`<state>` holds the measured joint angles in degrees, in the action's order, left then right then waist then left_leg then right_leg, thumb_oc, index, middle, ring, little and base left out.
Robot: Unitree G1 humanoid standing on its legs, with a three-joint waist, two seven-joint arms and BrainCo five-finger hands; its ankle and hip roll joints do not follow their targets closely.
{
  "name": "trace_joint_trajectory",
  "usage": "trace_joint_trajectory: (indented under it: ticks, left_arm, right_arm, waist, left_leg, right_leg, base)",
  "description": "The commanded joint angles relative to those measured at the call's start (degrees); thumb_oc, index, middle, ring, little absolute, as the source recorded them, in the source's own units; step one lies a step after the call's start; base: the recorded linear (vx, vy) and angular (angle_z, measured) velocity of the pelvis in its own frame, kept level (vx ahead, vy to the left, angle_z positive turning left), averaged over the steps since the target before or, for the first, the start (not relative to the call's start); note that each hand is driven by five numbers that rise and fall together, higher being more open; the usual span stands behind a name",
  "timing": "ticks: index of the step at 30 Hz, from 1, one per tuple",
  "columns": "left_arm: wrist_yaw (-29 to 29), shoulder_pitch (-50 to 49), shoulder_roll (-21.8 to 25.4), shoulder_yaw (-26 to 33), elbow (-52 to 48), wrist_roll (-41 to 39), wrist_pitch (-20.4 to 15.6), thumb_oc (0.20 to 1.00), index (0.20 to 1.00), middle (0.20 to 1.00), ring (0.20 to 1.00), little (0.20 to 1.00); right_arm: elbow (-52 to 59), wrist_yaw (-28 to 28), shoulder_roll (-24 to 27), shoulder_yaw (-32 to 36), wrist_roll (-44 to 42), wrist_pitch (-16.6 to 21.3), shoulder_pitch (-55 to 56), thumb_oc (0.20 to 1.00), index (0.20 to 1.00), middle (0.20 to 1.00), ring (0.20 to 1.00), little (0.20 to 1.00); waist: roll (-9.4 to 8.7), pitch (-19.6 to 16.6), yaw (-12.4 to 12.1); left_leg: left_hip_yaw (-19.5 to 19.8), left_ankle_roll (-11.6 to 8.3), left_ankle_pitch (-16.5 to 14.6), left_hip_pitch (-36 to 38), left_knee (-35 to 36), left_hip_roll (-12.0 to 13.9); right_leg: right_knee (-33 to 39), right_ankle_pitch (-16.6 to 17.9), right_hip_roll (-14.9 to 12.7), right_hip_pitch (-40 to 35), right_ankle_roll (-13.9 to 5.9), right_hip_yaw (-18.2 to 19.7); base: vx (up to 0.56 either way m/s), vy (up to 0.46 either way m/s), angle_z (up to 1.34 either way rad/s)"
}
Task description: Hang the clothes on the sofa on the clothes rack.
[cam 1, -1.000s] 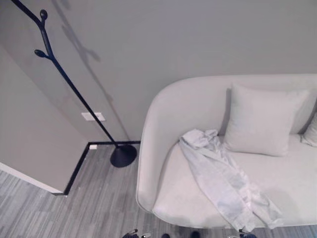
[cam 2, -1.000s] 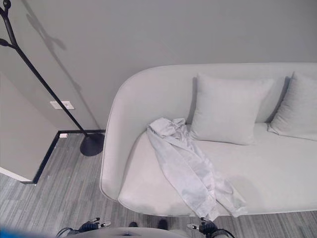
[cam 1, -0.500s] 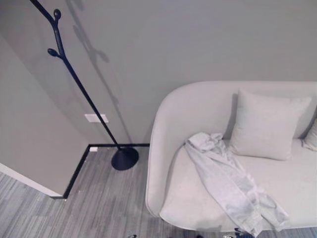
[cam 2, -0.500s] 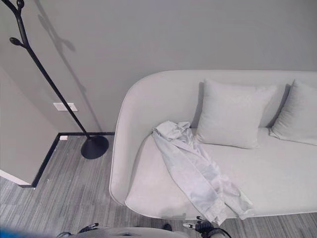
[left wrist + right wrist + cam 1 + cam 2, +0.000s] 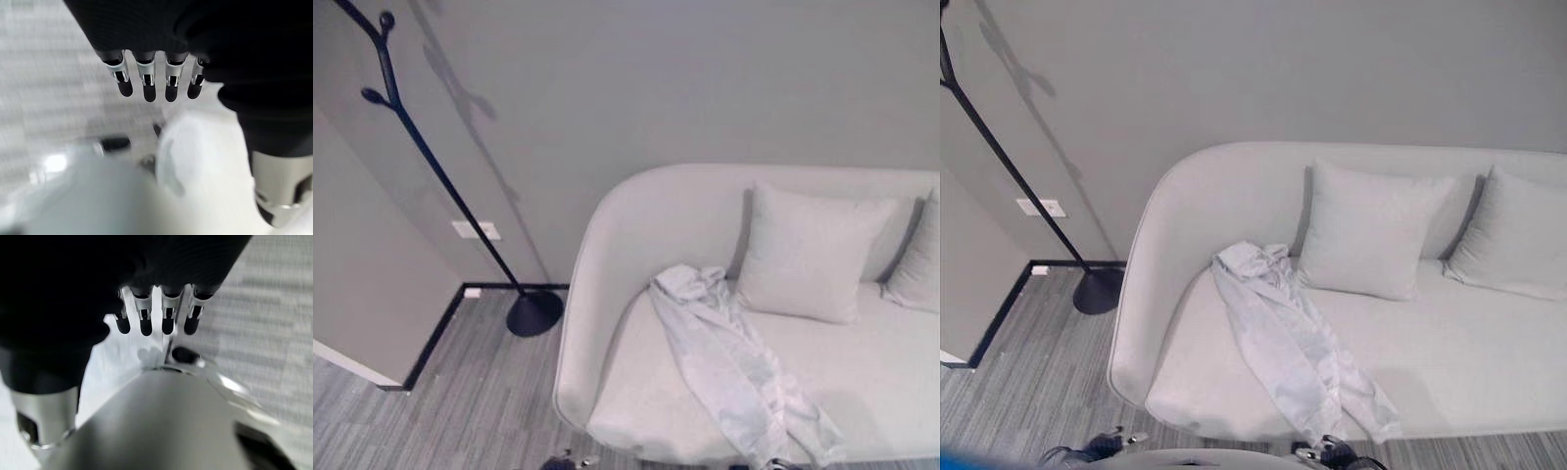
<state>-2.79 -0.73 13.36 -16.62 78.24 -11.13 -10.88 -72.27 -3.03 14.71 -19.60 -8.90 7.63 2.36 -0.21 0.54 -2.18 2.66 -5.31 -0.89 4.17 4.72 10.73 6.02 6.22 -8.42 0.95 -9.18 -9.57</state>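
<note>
grey wall; shirt (image 5: 724, 362) draped on sofa (image 5: 636, 215), rack (image 5: 431, 166) beside.

Living room: pale sofa (image 5: 636, 245), cushions (image 5: 808, 253), black clothes rack (image 5: 440, 186), plank floor (image 5: 480, 401).

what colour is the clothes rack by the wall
Black, pole and round base alike; the clothes rack shows best in the left eye view.

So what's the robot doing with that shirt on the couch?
Nothing has been picked up yet. The pale shirt lies spread on the sofa seat beside a cushion. The black clothes rack stands bare by the wall. The left hand and right hand hang open, holding nothing.
</note>
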Motion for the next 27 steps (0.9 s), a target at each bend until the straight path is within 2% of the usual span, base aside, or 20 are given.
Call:
trace_joint_trajectory:
  ticks: [1, 2, 3, 5, 7, 9, 10, 12, 13, 17, 21, 24, 25, 27]
  left_arm:
    - [0.11, 4.2, 1.49, -1.47, 0.57, -2.37, -1.18, 1.0, 1.0, 1.0, 1.0, 1.0]
    - [0.11, 4.2, 1.48, -1.47, 0.57, -2.37, -1.18, 1.0, 1.0, 1.0, 1.0, 1.0]
    - [0.09, 4.37, 1.05, -1.89, -0.65, -2.78, -1.28, 1.0, 1.0, 1.0, 1.0, 1.0]
    - [0.1, 4.95, 0.94, -1.99, -1.5, -3.62, -1.32, 1.0, 1.0, 1.0, 1.0, 1.0]
    - [0.14, 5.05, 0.75, -2.03, -2.0, -3.96, -1.35, 1.0, 1.0, 1.0, 1.0, 1.0]
    - [0.04, 5.15, 0.52, -2.06, -2.21, -4.01, -1.39, 1.0, 1.0, 1.0, 1.0, 1.0]
    - [0.04, 5.14, 0.52, -2.06, -2.21, -4.01, -1.39, 1.0, 1.0, 1.0, 1.0, 1.0]
    - [0.09, 4.7, 0.28, -2.19, -1.54, -3.5, -1.38, 1.0, 1.0, 1.0, 1.0, 1.0]
    - [0.02, 4.71, 0.42, -2.32, -0.7, -3.09, -1.31, 1.0, 1.0, 1.0, 1.0, 1.0]
    - [0.53, 4.55, 1.46, -1.92, -0.96, -2.35, -1.56, 1.0, 1.0, 1.0, 1.0, 1.0]
    - [2.62, 4.8, 3.22, -0.5, -3.67, -2.91, -2.41, 1.0, 1.0, 1.0, 1.0, 1.0]
    - [4.89, 4.97, 5.21, -0.46, -12.22, -3.8, -3.65, 1.0, 1.0, 1.0, 1.0, 1.0]
    - [4.9, 4.94, 5.21, -0.47, -12.28, -3.79, -3.61, 1.0, 1.0, 1.0, 1.0, 1.0]
    - [6.17, 4.6, 6.94, -0.63, -19.05, -3.75, -4.27, 1.0, 1.0, 1.0, 1.0, 1.0]
  right_arm:
    - [0.54, 0.37, 1.03, -0.86, -1.36, 1.47, -3.08, 1.0, 1.0, 1.0, 1.0, 1.0]
    - [0.54, 0.37, 1.04, -0.86, -1.36, 1.47, -3.08, 1.0, 1.0, 1.0, 1.0, 1.0]
    - [0.32, 0.61, 1.83, -0.39, -2.1, 1.75, -2.95, 1.0, 1.0, 1.0, 1.0, 1.0]
    - [0.62, 1.06, 2.59, 0.06, -3.26, 2.01, -3.26, 1.0, 1.0, 1.0, 1.0, 1.0]
    - [0.65, 1.41, 3.21, 0.23, -3.44, 2.19, -3.15, 1.0, 1.0, 1.0, 1.0, 1.0]
    - [0.82, 1.6, 3.83, 0.19, -3.38, 2.19, -3.25, 1.0, 1.0, 1.0, 1.0, 1.0]
    - [0.82, 1.6, 3.83, 0.19, -3.38, 2.19, -3.25, 1.0, 1.0, 1.0, 1.0, 1.0]
    - [0.67, 1.43, 4.32, -0.07, -2.57, 2.07, -3.41, 1.0, 1.0, 1.0, 1.0, 1.0]
    - [1.04, 1.69, 4.19, -0.44, -1.94, 2.31, -3.99, 1.0, 1.0, 1.0, 1.0, 1.0]
    - [3.77, 2.11, 3.73, -0.77, -1.14, 2.31, -3.7, 1.0, 1.0, 1.0, 1.0, 1.0]
    - [12.46, 3.18, 4.77, -1.22, -0.45, 2.85, -3.76, 1.0, 1.0, 1.0, 1.0, 1.0]
    - [23.91, 5.22, 8.34, -0.67, 1.37, 3.54, -4.87, 1.0, 1.0, 1.0, 1.0, 1.0]
    - [24.0, 5.22, 8.36, -0.65, 1.38, 3.48, -4.82, 1.0, 1.0, 1.0, 1.0, 1.0]
    - [30.41, 6.69, 10.95, 0.08, 3.03, 4.0, -5.78, 1.0, 1.0, 1.0, 1.0, 1.0]
  waist:
    - [-2.39, 1.23, -0.63]
    - [-2.34, 1.25, -0.6]
    - [-1.83, 1.67, -0.47]
    - [-1.83, 2.67, -0.3]
    - [-2.03, 3.08, -0.13]
    - [-2.05, 3.43, -0.3]
    - [-2.07, 3.46, -0.27]
    - [-1.29, 2.98, -0.57]
    - [-1.02, 2.86, -0.57]
    - [-1.35, 2.21, -0.31]
    - [-1.98, 2.97, -0.59]
    - [-2.15, 4.97, -0.58]
    - [-2.14, 4.95, -0.61]
    - [-2.2, 5.97, -0.54]
  left_leg:
    - [1.41, -1.33, 1.28, -0.16, 0.28, 0.88]
    - [1.45, -1.36, 1.26, -0.15, 0.28, 0.93]
    - [1.88, -1.71, 2.93, -0.52, -0.46, 2.25]
    - [1.92, -1.73, 5.05, -3.21, -4.73, 2.58]
    - [0.75, -1.57, 4.96, -4.68, -7.09, 2.33]
    - [0.48, -0.8, 3.89, -6.56, -6.37, -0.04]
    - [0.5, -0.77, 3.84, -6.54, -6.41, -0.09]
    - [0.04, 0.04, 3.48, -6.31, -2.5, -2.5]
    - [1.27, 0.49, 3.75, -6.38, -0.04, -4.15]
    - [-0.19, 0.7, 3.09, -5.82, 0.28, -5.39]
    - [-0.58, 1.06, 2.73, -6.08, 0.28, -5.98]
    - [-0.78, 1.35, 2.91, -7.14, 0.28, -6.22]
    - [-0.79, 1.35, 2.91, -7.14, 0.28, -6.22]
    - [-0.99, 1.49, 2.98, -7.95, 0.28, -6.26]
  right_leg:
    - [-1.02, -0.13, -0.59, 2.29, 0.09, 1.36]
    - [-1.02, -0.15, -0.54, 2.26, 0.11, 1.31]
    - [-1.02, -1.61, 1.24, 1.35, 1.32, 1.01]
    - [-1.02, -2.25, 1.96, 0.59, 2.19, 0.21]
    - [-1.02, -3.23, 1.91, -0.11, 2.52, -0.8]
    - [-1.02, -3.56, 1.56, -0.5, 2.33, -1.24]
    - [-1.02, -3.59, 1.5, -0.56, 2.3, -1.26]
    - [-1.02, -3.69, 1.96, -0.41, 1.97, -1.66]
    - [-1.02, -3.34, 2.26, 0.18, 1.96, -0.85]
    - [-1.02, -2.99, 1.67, 0.27, 1.58, 0.01]
    - [-1.02, -2.21, 0.8, 1.1, 0.89, 0.7]
    - [-1.02, -1.13, 0.28, 3.07, 0.3, 1.44]
    - [-1.02, -1.13, 0.28, 3.09, 0.3, 1.46]
    - [-1.02, -0.61, -0.06, 4.22, 0.05, 1.98]
  base:
    - [0.0, -0.173, -0.04]
    - [0.02, -0.274, 0.04]
    - [-0.01, -0.218, 0.05]
    - [-0.03, -0.221, 0.17]
    - [-0.01, -0.083, 0.27]
    - [0.03, -0.018, 0.2]
    - [0.04, 0.014, 0.18]
    - [0.08, 0.065, 0.18]
    - [0.07, 0.079, 0.11]
    - [0.09, 0.111, -0.07]
    - [0.02, 0.053, -0.19]
    - [-0.07, 0.048, -0.04]
    - [-0.06, 0.032, -0.06]
    - [-0.11, 0.06, -0.15]
